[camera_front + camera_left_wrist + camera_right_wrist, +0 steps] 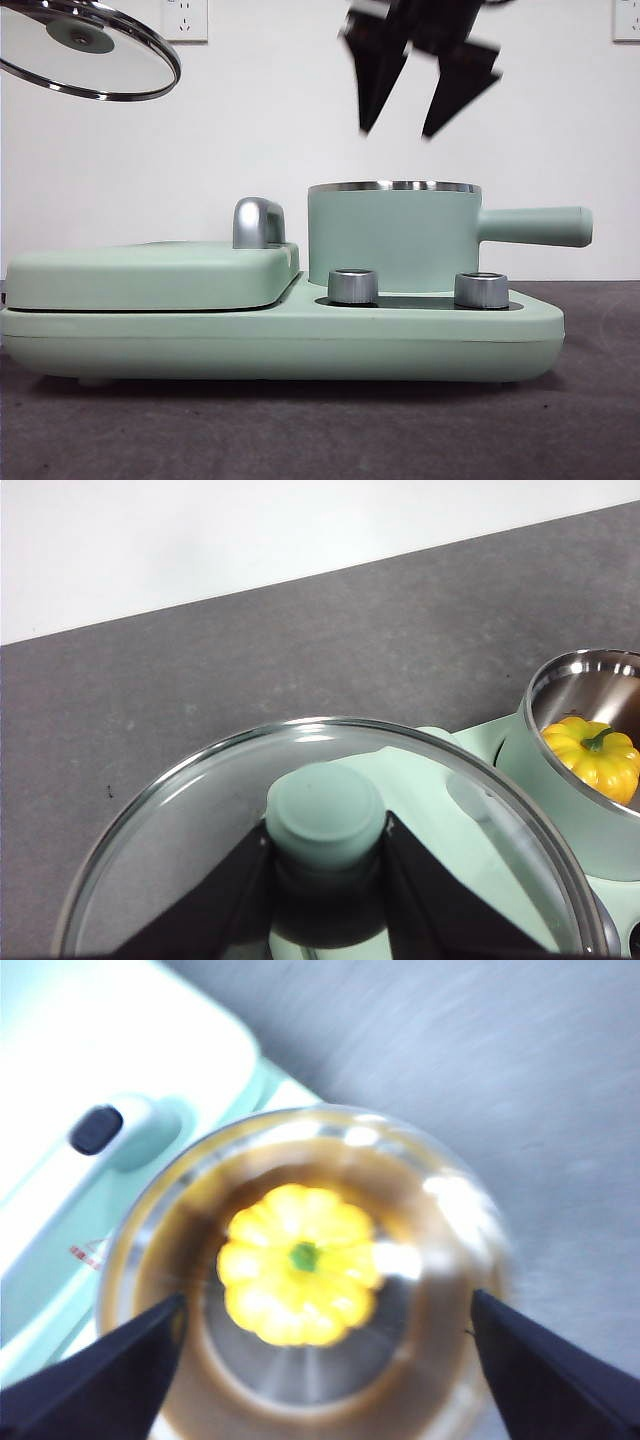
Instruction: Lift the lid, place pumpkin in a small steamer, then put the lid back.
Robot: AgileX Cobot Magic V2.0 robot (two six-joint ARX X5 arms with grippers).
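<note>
The glass lid point(85, 50) hangs tilted at the top left of the front view, high above the griddle side. My left gripper point(325, 865) is shut on its mint-green knob point(325, 815). The small steamer point(395, 238) stands uncovered on the base unit, its handle point(535, 226) pointing right. Inside it lies the yellow pumpkin point(298, 1263), also seen as the pumpkin point(593, 757) in the left wrist view. My right gripper point(428, 95) hovers open above the steamer point(300, 1280), apart from it, with nothing between its jaws.
The flat mint-green griddle cover point(150, 272) with a chrome handle point(258, 222) fills the left half of the base unit point(280, 345). Two chrome dials point(352, 285) sit in front of the steamer. Dark grey table point(250, 650) lies around.
</note>
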